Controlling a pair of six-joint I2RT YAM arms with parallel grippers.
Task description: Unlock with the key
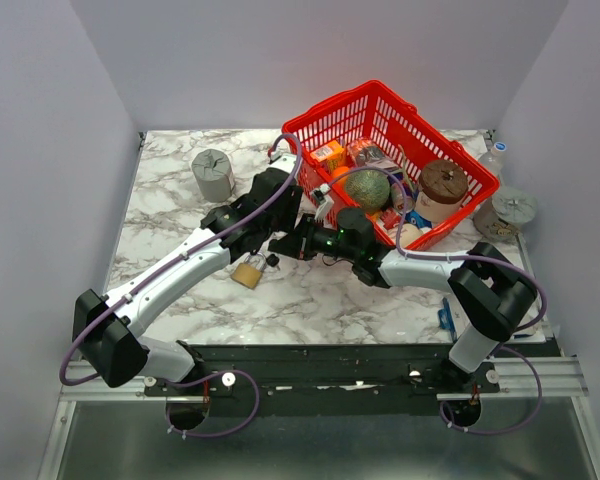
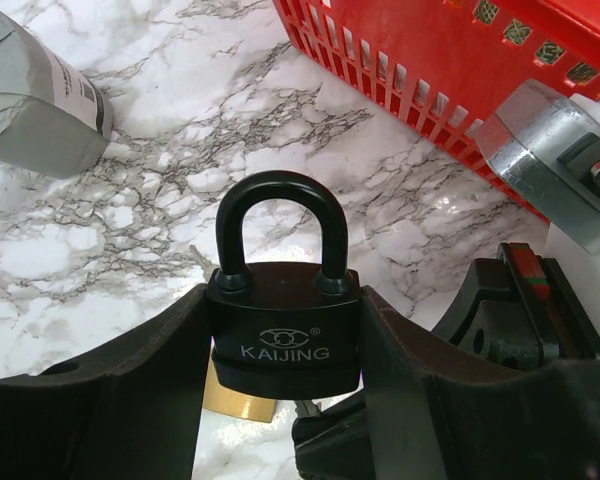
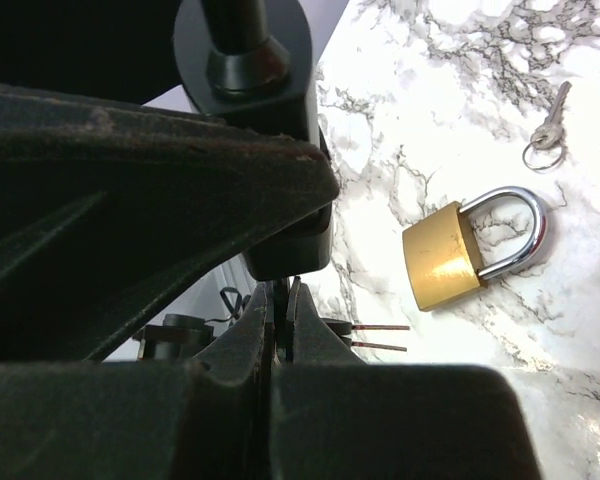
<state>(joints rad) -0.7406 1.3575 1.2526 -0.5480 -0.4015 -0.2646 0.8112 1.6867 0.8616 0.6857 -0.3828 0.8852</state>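
Observation:
My left gripper (image 2: 285,335) is shut on a black padlock (image 2: 285,330) marked KAIJING and holds it upright above the table, with its shackle closed. My right gripper (image 3: 283,290) sits just under the padlock's bottom. It is shut on the key (image 2: 308,408), whose silver blade tip shows below the padlock body. The key's black head is a thin dark sliver (image 3: 283,300) between the right fingers. I cannot tell whether the blade is in the keyhole. In the top view the two grippers meet (image 1: 285,238) at the table's middle, hiding lock and key.
A brass padlock (image 3: 450,255) lies on the marble below the grippers (image 1: 247,273), a loose silver key on a ring (image 3: 546,128) beside it. A red basket (image 1: 310,125) full of items stands at the back right. A grey roll (image 1: 212,172) stands at the back left.

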